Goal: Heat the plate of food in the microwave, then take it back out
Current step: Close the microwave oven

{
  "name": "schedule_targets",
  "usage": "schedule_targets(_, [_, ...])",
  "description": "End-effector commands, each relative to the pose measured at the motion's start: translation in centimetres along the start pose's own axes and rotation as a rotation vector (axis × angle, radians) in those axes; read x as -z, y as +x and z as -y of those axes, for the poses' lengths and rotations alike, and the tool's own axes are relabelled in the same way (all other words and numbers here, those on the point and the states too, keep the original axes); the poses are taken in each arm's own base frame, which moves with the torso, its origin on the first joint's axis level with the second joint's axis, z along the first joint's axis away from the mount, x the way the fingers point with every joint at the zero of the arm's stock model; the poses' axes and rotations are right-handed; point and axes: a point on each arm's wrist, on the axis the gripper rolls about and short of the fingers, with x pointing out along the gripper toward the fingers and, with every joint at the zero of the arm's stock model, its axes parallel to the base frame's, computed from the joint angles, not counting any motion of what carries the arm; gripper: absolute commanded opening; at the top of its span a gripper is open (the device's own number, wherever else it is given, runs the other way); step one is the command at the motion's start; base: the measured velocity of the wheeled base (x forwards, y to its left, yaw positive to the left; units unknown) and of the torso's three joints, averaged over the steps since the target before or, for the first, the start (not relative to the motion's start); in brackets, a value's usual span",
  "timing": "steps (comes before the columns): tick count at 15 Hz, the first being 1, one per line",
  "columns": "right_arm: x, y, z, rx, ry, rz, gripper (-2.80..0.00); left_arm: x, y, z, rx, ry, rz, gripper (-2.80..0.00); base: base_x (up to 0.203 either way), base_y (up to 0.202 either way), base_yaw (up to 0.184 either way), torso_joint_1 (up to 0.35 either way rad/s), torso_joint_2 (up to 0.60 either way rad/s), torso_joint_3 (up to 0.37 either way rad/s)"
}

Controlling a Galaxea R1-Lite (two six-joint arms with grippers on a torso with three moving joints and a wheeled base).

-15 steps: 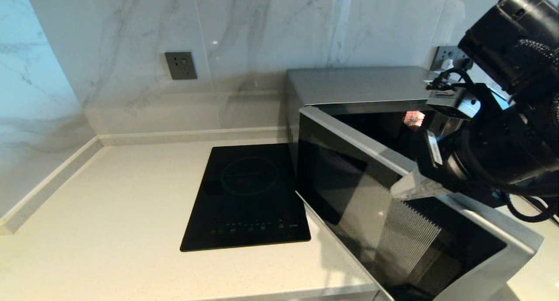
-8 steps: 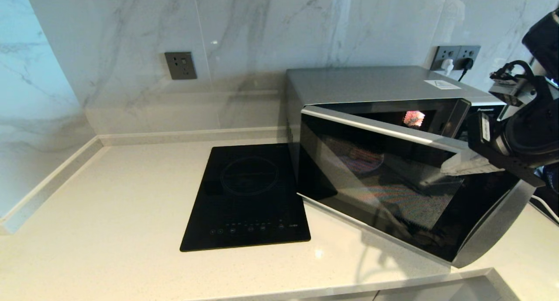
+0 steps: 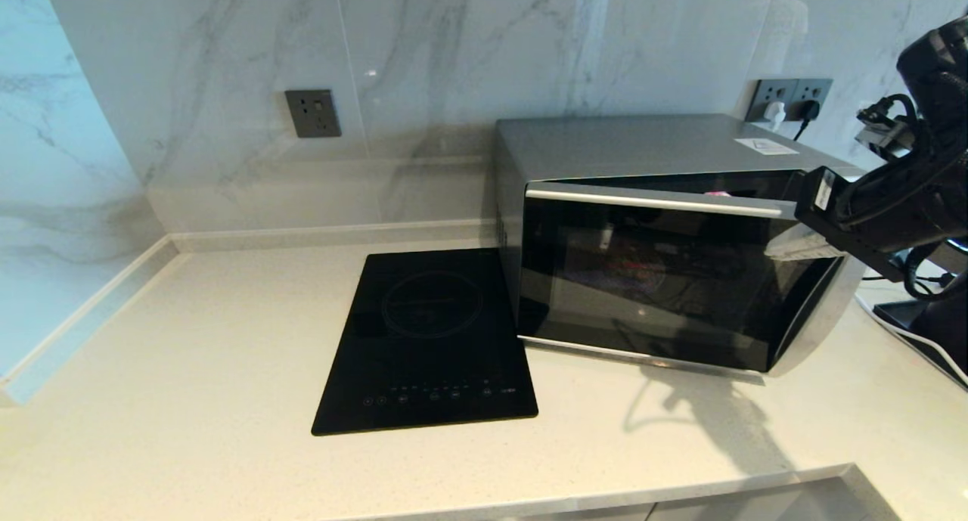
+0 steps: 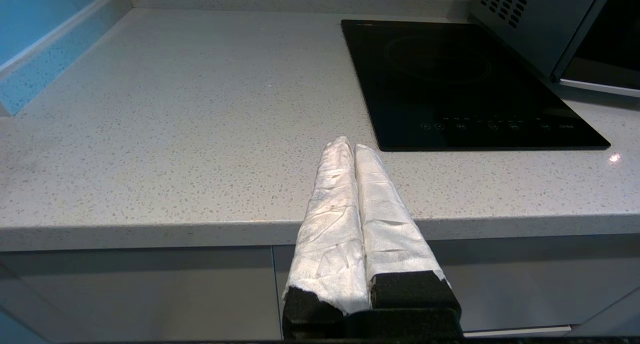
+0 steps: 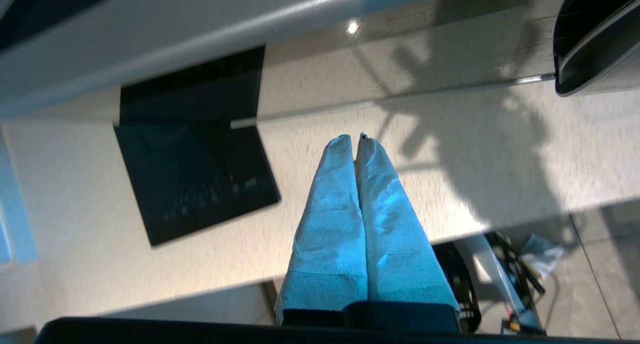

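1. Two pincers, both closed on nothing; the right gripper (image 3: 794, 247) presses the microwave (image 3: 665, 241) door's upper right corner, door nearly shut.
2. The left gripper (image 4: 348, 143) hovers before the counter (image 4: 175, 134) edge, near the cooktop (image 3: 427, 343).
3. The plate of food (image 3: 616, 275) sits dimly behind the glass.

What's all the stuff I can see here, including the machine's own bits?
microwave: one, silver-grey with dark glass door almost shut, right of counter.
plate of food: one, dimly seen through the door glass.
cooktop: one, flat black glass, left of the microwave.
counter: one, pale speckled stone.
wall sockets: grey, one left, a pair behind the microwave.
right hand: one, wrapped fingers shut, at the door's right edge.
left hand: one, white-wrapped, shut, at the counter's front edge.
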Motion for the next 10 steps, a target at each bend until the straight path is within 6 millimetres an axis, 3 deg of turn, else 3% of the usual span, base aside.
schedule_targets(1, [-1.1, 2.7, 0.0, 0.031, 0.015, 0.010, -2.80, 0.0, 0.0, 0.0, -0.001, -0.001, -0.001, -2.80, 0.000, 0.000, 0.000, 0.000, 0.00, 0.000])
schedule_targets(10, [-3.1, 5.6, -0.7, 0.115, -0.052, 0.205, -2.80, 0.0, 0.0, 0.0, -0.001, -0.001, -0.001, -2.80, 0.000, 0.000, 0.000, 0.000, 0.00, 0.000])
